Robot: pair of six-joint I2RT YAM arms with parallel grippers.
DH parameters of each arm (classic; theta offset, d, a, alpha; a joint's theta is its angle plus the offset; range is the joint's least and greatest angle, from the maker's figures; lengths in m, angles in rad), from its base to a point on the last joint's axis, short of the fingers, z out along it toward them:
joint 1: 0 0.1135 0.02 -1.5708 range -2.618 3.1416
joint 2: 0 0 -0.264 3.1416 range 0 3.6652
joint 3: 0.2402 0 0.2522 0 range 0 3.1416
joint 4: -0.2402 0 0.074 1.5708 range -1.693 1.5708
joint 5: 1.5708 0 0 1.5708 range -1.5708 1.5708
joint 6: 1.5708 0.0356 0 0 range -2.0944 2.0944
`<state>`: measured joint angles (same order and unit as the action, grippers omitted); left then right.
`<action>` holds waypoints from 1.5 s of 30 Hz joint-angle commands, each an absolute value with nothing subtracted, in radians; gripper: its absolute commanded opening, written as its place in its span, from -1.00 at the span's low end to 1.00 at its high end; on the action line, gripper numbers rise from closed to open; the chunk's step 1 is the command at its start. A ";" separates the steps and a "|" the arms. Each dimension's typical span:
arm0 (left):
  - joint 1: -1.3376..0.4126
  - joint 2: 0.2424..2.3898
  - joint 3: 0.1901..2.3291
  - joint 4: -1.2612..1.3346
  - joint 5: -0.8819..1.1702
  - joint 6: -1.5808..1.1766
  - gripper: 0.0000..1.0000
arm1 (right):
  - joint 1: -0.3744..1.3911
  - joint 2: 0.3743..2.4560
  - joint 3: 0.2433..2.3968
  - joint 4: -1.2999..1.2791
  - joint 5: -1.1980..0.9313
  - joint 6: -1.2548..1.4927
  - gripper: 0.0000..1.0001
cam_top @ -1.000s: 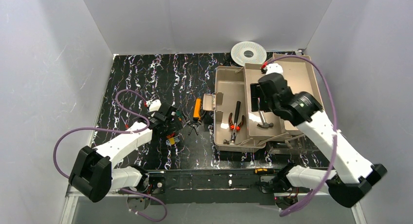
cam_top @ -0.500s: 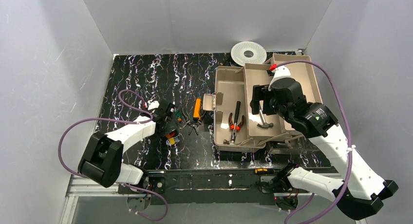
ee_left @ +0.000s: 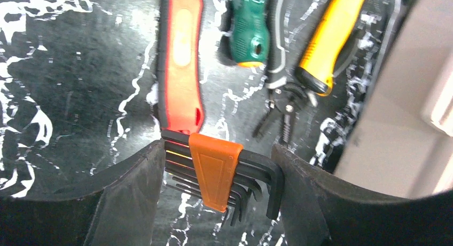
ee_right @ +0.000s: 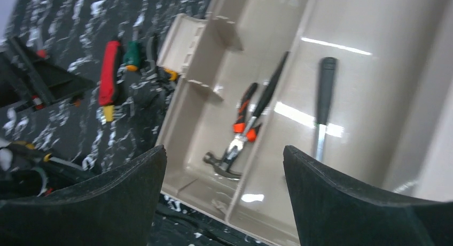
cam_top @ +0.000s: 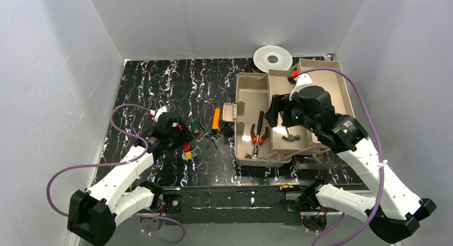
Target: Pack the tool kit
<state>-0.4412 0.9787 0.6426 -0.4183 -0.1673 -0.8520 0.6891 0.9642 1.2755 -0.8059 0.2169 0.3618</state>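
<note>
- Left fingers (ee_left: 133, 192) pinch the black hex-key set in its orange holder (ee_left: 213, 174) above the table (cam_top: 160, 85), presumably the next item to pack.
- Right fingers (ee_right: 107, 198) gape wide and empty over the open beige plastic toolbox (cam_top: 248, 93) at the table's right.

Glossy plastic tray (ee_right: 368, 27), black marbled table (ee_left: 80, 69)

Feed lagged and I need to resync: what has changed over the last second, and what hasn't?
The left tool closed onto the black hex key set in its orange clip and rose slightly. The right tool drifted left above the open beige plastic toolbox, open and empty. The red-handled pliers inside and the round white spool have not moved.
</note>
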 commanded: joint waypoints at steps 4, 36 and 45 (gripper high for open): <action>-0.445 0.915 0.754 -0.343 0.155 -0.926 0.04 | 0.706 0.959 1.059 -0.400 -0.249 0.474 0.76; -0.666 1.099 0.951 -0.011 0.368 -1.325 0.06 | 1.100 1.058 0.882 0.086 0.325 0.200 0.31; -0.696 1.123 0.908 0.046 0.378 -1.362 0.07 | 1.115 1.041 0.848 0.150 0.328 0.185 -0.26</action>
